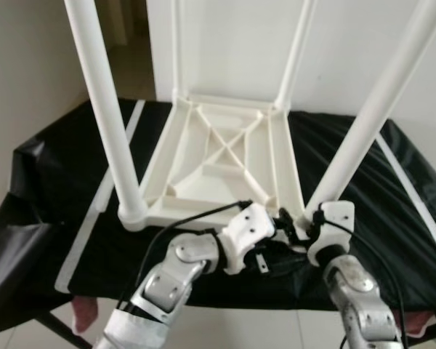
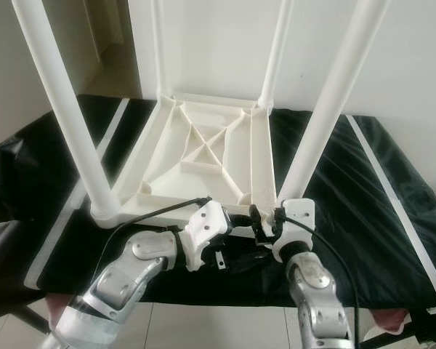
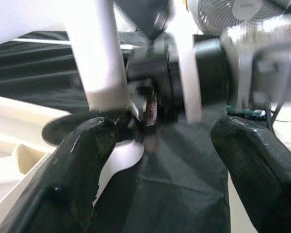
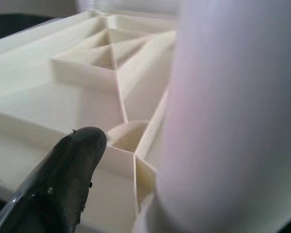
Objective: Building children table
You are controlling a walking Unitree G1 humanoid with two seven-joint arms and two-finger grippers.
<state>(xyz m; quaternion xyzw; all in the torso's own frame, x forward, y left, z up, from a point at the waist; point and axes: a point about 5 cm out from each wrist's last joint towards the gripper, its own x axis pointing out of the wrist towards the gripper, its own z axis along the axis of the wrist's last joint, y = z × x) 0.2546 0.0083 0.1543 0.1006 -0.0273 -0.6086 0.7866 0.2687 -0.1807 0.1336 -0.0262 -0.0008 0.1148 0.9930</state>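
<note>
- The white children's table (image 1: 225, 160) lay upside down on the black-draped tabletop (image 1: 392, 189), all 4 legs pointing up, its ribbed underside facing me.
- My right claw (image 2: 276, 218) worked at the base of the near right leg (image 1: 370, 116), just where it entered the corner socket; 1 black finger (image 4: 63, 179) sat beside the leg, and I could not tell whether the claw was clamped on it.
- My left claw (image 3: 155, 165) stood wide and empty, aimed at that same corner from the left, touching nothing.
- I judged the job to be seating this leg: best done by keeping it straight in the socket, bracing the frame with the left, and pushing down evenly without tilting the table.
</note>
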